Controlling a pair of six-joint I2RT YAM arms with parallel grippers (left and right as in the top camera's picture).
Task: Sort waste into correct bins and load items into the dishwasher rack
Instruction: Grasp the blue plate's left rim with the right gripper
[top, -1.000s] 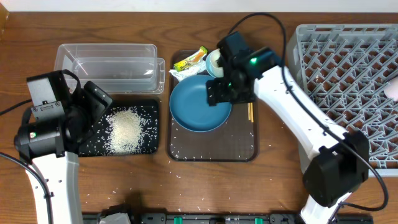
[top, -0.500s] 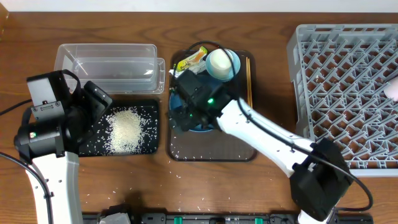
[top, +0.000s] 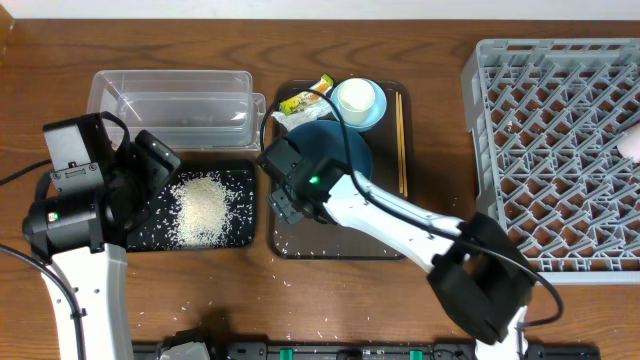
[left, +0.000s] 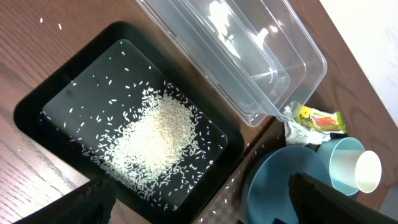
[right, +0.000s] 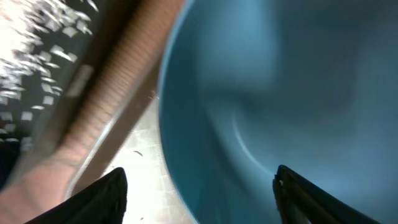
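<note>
White and long, the right arm (top: 400, 215) stretches low from the near right across the brown tray (top: 340, 248), with its wrist over the left rim of the dish (top: 350, 155), which lies in that tray. The right jaws stand apart with the dish's rim between them, not closed on it. The left arm (top: 70, 215) is folded at the left of the counter (top: 440, 30). The left jaws are wide apart above the black tray (top: 243, 238) holding the rice (top: 203, 208). Beyond the dish sits the bowl (top: 378, 112) with the cup (top: 357, 97) inside. Chopsticks (top: 402, 140) lie just right of the dish, and the rack (top: 555, 150) is farther right.
</note>
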